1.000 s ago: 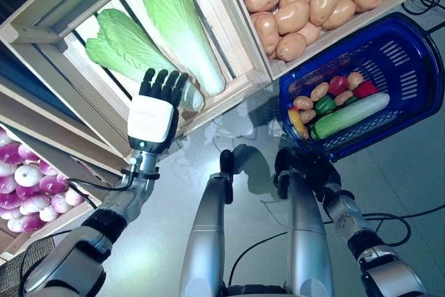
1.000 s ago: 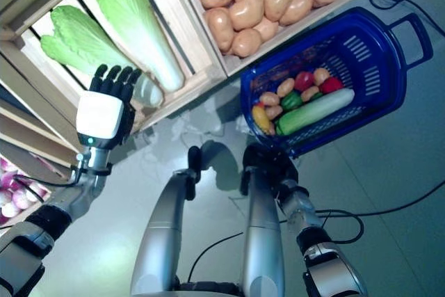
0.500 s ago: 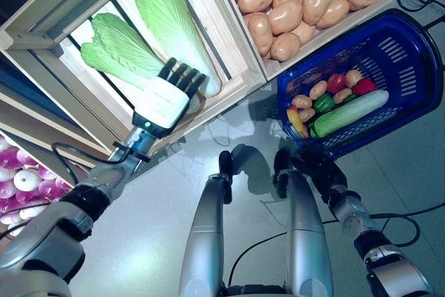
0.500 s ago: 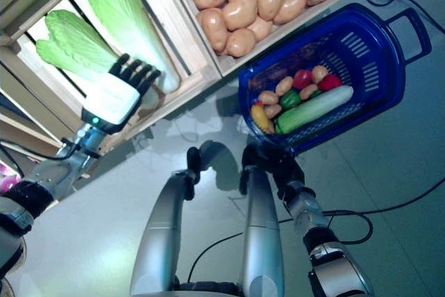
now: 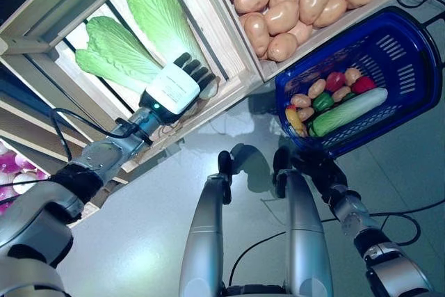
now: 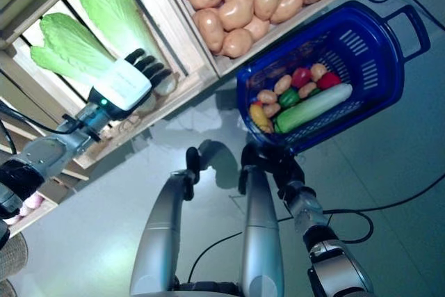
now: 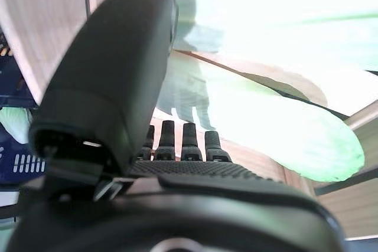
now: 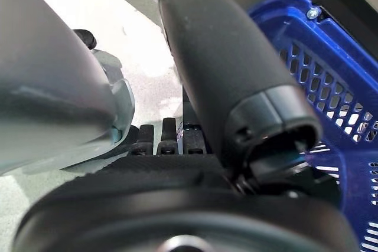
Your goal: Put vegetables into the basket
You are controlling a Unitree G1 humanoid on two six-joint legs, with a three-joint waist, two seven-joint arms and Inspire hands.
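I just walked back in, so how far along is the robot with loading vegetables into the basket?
Done: the blue basket already holds a napa cabbage, small potatoes, peppers and tomatoes. In hand: nothing yet; the left hand reaches with straight fingers to the base of a cabbage in the wooden crate. Left: grasping that cabbage and carrying it to the basket. The right hand is by the basket's near edge.

We see the left robot hand [image 5: 174, 88] reaching over the wooden crate's front rail [image 5: 208, 113], fingers straight above the stem end of 1 napa cabbage [image 5: 156, 12]. A second cabbage [image 5: 115, 50] crowds the side, and the crate divider [image 5: 222, 26] walls off the potatoes [image 5: 292, 1]. Open floor [image 5: 160, 199] lies between crate and blue basket [image 5: 410, 67], whose top is unobstructed. The right robot hand [image 5: 313, 165] sits at the basket's near rim.
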